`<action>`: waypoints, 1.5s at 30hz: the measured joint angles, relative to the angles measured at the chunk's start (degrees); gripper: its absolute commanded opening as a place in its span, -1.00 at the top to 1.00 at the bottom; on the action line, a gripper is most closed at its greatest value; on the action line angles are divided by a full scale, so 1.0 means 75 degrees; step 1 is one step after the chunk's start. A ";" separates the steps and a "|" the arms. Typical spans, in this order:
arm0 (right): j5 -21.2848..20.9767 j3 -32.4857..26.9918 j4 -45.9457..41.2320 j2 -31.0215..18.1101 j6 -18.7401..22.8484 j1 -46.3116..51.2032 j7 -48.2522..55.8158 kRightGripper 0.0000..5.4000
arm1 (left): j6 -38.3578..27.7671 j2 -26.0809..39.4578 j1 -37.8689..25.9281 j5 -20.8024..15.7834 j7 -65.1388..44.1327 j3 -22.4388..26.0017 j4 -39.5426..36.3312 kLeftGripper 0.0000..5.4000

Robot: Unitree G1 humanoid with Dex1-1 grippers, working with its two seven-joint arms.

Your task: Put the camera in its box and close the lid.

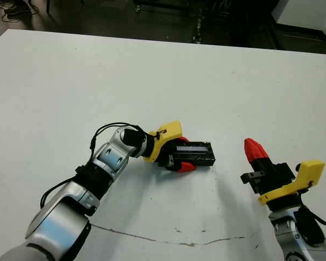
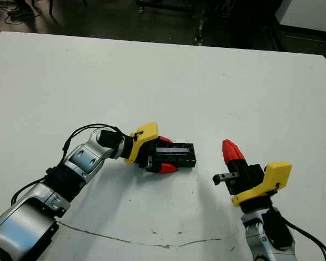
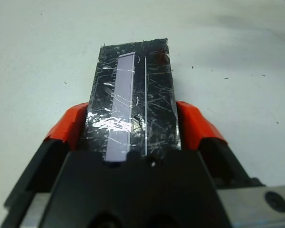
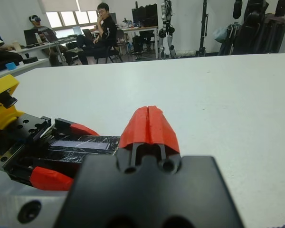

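Right gripper (image 1: 251, 148) sits nearest, lifted a bit off the desk (image 1: 152, 76) to the right of the work, its fingers (image 4: 148, 124) pressed together on nothing, looks parked out of the way while the other arm works. Left gripper (image 1: 180, 154) reaches in from the left with fingers (image 3: 195, 118) opening at both long sides of the lid (image 3: 133, 104), which lies flat at desk centre, stripe up. Box and camera aren't visible, likely under the lid, can't confirm; people sit far beyond the desk.
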 measured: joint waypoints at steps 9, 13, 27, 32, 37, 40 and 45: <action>-0.0010 0.0002 0.0000 0.0001 0.0000 0.0010 -0.0001 1.00 | 0.0030 0.0001 -0.0084 0.0062 -0.0032 -0.0054 -0.0008 -1.00; -0.0030 0.0024 0.0000 0.0003 -0.0001 0.0024 -0.0001 1.00 | 0.0131 0.0001 -0.0107 0.0061 -0.0065 -0.0053 -0.0001 -1.00; 0.0016 0.0039 -0.0002 0.0046 -0.0008 0.0078 0.0000 1.00 | -0.0169 0.0555 0.0156 0.0115 -0.0040 -0.0078 -0.0639 -1.00; 0.0017 0.0041 -0.0007 0.0046 -0.0005 0.0081 -0.0011 1.00 | -0.0006 0.0898 0.0439 0.0109 0.0008 0.0001 -0.1205 -1.00; 0.0007 0.0064 -0.0009 0.0045 -0.0005 0.0079 -0.0016 1.00 | 0.0128 0.1453 0.0842 -0.0160 -0.0193 0.0302 -0.1673 -1.00; 0.0015 0.0073 -0.0010 0.0045 -0.0005 0.0075 -0.0014 1.00 | 0.0305 0.1863 0.1130 -0.0369 -0.0324 0.0543 -0.1996 -1.00; 0.0015 0.0101 -0.0010 0.0044 -0.0005 0.0072 -0.0011 1.00 | 0.0394 0.2413 0.1559 -0.0576 -0.0358 0.0875 -0.2471 -1.00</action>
